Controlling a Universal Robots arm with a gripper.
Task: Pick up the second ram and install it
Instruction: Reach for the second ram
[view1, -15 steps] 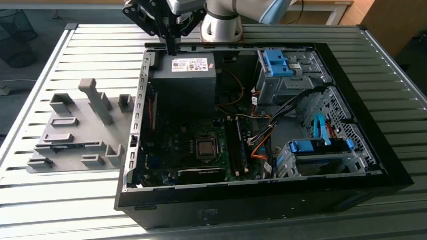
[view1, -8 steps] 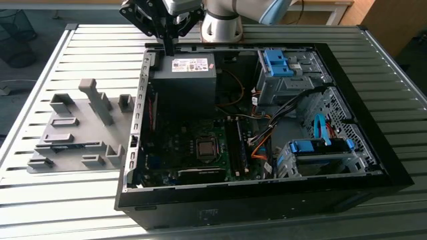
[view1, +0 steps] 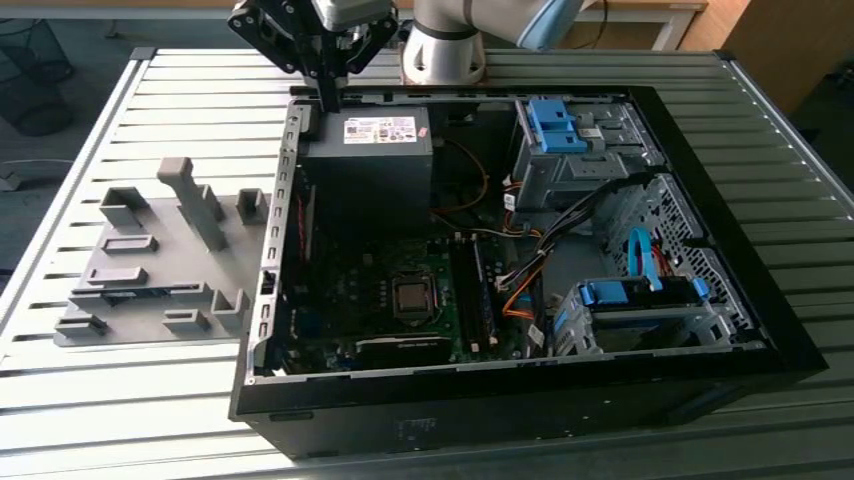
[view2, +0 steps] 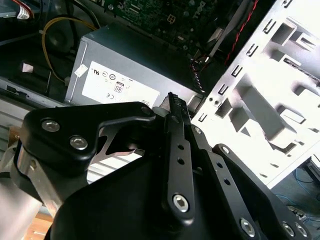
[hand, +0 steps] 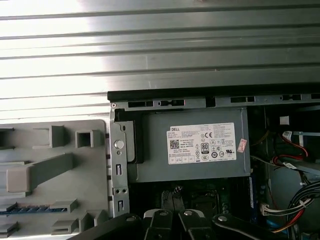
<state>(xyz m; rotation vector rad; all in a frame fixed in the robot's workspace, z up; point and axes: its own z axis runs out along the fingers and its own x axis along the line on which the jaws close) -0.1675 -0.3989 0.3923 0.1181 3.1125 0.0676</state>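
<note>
The gripper (view1: 328, 95) hung over the power supply (view1: 367, 150), at that unit's corner nearest the case wall, its fingers drawn together and, as far as could be judged in the second wrist view, clamping nothing. That pose reads as a carrying or transit stance rather than a grasp, since no board was between the tips. The second ram (view1: 147, 291) was not at the gripper. It appeared as a thin blue-edged strip standing on its long edge in a slot of the grey fixture (view1: 154, 225), which lay beyond the case wall from the power supply, toward the exterior view's left. Stood on edge like that, the stick offered its flat faces to a pinch from above, which was probably why the fixture held it so. The first wrist view showed the same strip (hand: 27, 210) well apart from the power supply (hand: 192, 150), though it was too slim there to be sure of its label. The pickup looked not yet done.
</note>
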